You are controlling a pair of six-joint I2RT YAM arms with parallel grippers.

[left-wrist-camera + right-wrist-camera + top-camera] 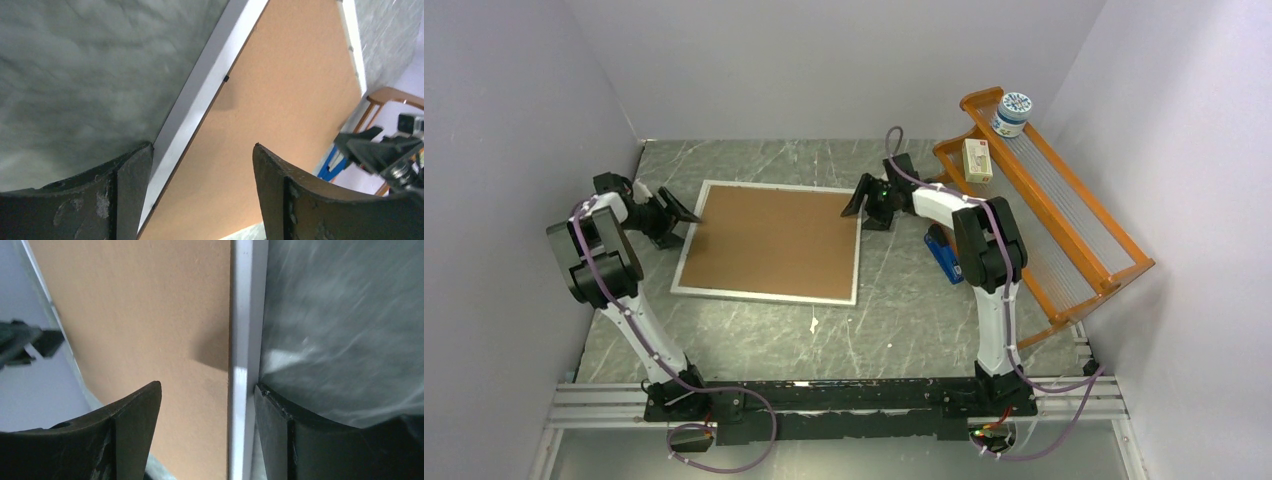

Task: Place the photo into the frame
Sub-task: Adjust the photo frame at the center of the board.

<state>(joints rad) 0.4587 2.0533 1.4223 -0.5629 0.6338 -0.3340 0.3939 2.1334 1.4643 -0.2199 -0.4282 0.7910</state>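
Note:
The frame [764, 295] lies flat on the marbled table with its thin silvery-white rim around a plain brown backing board [769, 240]. The photo is hidden. My left gripper [679, 215] is open at the frame's left edge. In the left wrist view its jaws [202, 147] straddle the rim [210, 85], one finger outside it and one over the board [290, 100]. My right gripper [856, 200] is open at the frame's far right corner. In the right wrist view it [208, 385] straddles the rim [243, 315] and the board [140, 315] the same way.
An orange wooden rack [1064, 215] stands at the right, with a white jar [1012, 113] and a small box [977, 160] on it. A blue object [942, 255] lies beside the right arm. A small white scrap [814, 322] lies in front of the frame. Walls close in on three sides.

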